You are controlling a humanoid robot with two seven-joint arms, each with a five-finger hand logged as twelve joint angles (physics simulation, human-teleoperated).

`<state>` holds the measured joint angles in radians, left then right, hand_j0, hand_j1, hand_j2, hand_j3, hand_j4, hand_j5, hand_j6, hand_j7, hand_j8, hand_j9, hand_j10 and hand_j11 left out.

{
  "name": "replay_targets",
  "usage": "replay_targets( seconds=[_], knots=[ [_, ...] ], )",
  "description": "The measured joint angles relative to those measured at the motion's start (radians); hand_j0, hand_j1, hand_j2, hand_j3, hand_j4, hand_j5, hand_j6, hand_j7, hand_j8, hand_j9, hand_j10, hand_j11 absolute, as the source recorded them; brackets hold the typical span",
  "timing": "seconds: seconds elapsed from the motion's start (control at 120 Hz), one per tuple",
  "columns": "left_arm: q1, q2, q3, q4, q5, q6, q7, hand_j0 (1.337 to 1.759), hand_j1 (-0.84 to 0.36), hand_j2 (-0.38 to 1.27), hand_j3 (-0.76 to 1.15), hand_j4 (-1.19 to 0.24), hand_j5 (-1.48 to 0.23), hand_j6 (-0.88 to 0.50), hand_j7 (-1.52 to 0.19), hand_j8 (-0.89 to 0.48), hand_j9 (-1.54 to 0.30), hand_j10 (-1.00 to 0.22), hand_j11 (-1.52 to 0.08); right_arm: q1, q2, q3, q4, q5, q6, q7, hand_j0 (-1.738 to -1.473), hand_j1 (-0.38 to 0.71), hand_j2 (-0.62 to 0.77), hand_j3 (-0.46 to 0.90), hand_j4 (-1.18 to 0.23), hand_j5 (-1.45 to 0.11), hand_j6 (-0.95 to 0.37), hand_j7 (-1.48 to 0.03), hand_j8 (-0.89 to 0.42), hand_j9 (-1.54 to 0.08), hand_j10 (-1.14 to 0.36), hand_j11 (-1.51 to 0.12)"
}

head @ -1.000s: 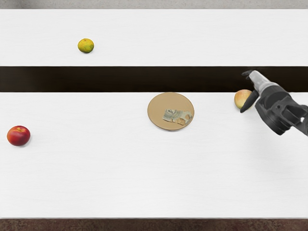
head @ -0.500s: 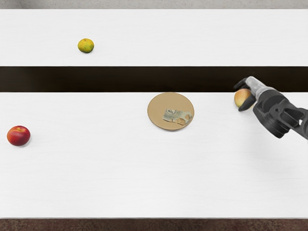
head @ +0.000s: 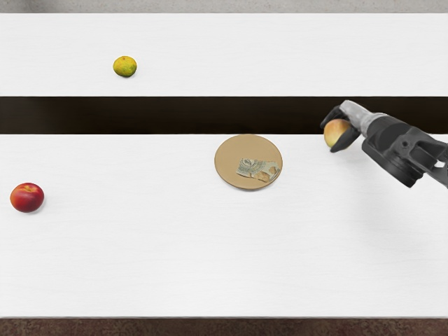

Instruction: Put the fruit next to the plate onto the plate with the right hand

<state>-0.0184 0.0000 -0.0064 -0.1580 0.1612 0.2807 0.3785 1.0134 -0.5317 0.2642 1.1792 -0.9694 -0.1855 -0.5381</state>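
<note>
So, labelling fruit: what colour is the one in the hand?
The fruit: yellow with reddish blush; head view.

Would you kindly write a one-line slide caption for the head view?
Right hand holds a yellowish fruit right of the tan plate; red apple and citrus lie far left.

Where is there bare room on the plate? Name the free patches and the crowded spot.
Free: the left and far parts of the plate, and the table strip between its right rim and the right hand, whose fingers hold the yellowish fruit. Crowded: the plate's near-right part, under a crumpled scrap.
</note>
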Motion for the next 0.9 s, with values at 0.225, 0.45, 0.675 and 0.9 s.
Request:
replay_targets(
  seconds=[0.225, 0.45, 0.675, 0.9],
  knots=[
    [0.000, 0.000, 0.000, 0.000, 0.000, 0.000, 0.000, 1.658, 0.35, 0.00, 0.00, 0.00, 0.00, 0.00, 0.00, 0.00, 0.00, 0.00, 0.00, 0.033, 0.034, 0.024, 0.072, 0.043, 0.059, 0.001, -1.652, 0.19, 0.00, 0.00, -0.61, -0.86, -0.33, -0.83, -0.28, -0.86, -0.35, -0.88],
    [0.000, 0.000, 0.000, 0.000, 0.000, 0.000, 0.000, 1.658, 0.35, 0.00, 0.00, 0.00, 0.00, 0.00, 0.00, 0.00, 0.00, 0.00, 0.00, 0.058, 0.129, 0.030, 0.085, 0.055, 0.071, 0.000, -1.653, 0.19, 0.00, 0.00, -0.61, -0.87, -0.34, -0.83, -0.28, -0.87, -0.36, -0.89],
    [0.000, 0.000, 0.000, 0.000, 0.000, 0.000, 0.000, 1.658, 0.35, 0.00, 0.00, 0.00, 0.00, 0.00, 0.00, 0.00, 0.00, 0.00, 0.00, 0.050, 0.196, 0.033, 0.085, 0.056, 0.070, 0.001, -1.653, 0.19, 0.02, 0.00, -0.62, -0.87, -0.35, -0.84, -0.29, -0.88, -0.37, -0.89],
    [0.000, 0.000, 0.000, 0.000, 0.000, 0.000, 0.000, 1.658, 0.35, 0.00, 0.00, 0.00, 0.00, 0.00, 0.00, 0.00, 0.00, 0.00, 0.00, 0.021, 0.231, 0.027, 0.081, 0.054, 0.064, 0.002, -1.653, 0.19, 0.00, 0.00, -0.61, -0.86, -0.35, -0.83, -0.30, -0.86, -0.37, -0.88]
  ],
)
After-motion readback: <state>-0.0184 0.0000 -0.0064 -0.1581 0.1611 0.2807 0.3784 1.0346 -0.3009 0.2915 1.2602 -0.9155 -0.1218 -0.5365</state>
